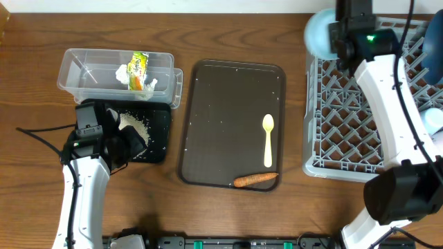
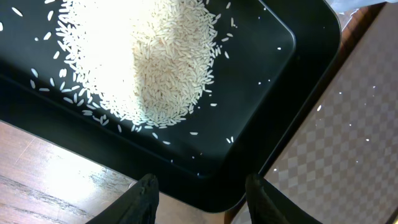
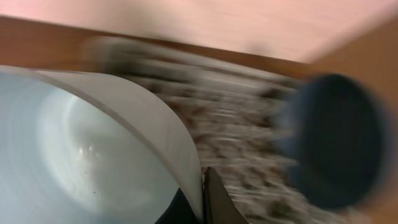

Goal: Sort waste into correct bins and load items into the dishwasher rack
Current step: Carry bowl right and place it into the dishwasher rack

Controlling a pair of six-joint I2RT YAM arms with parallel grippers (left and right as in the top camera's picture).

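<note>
While the left arm [image 1: 82, 187] hung over the black tray [image 1: 160, 138], its jaws stood apart with nothing clamped. In the wrist view the tray's near rim ran under the two fingers [image 2: 148, 196]. A heap of rice [image 1: 135, 124] lay in that tray, and loose grains were scattered over its black floor [image 2: 267, 74].

Just beyond the tray on the bench [image 1: 277, 34] sat the clear tub [image 1: 76, 69]. It held the tissue [image 1: 124, 72] and the wrapper [image 1: 140, 64], which were touching each other.

To the right of the black tray lay the brown tray [image 1: 221, 104]. The spoon [image 1: 268, 138] lay lengthwise on its right side. The carrot [image 1: 255, 180] rested against its near rim, close to the spoon's handle.

The rack [image 1: 346, 124] filled the right end of the bench. The right arm [image 1: 387, 90] reached across it to its far left corner. There its jaws were together on the wall of the pale-blue bowl [image 1: 320, 34], which was held partly outside the rack's edge. The right wrist view was blurred. It showed the bowl's pale inside [image 3: 93, 149] with its rim pinched at the bottom of the picture. A blue bowl [image 3: 336, 143] lay further off among the pegs. A pale-blue cup [image 1: 434, 119] showed at the rack's right edge.
</note>
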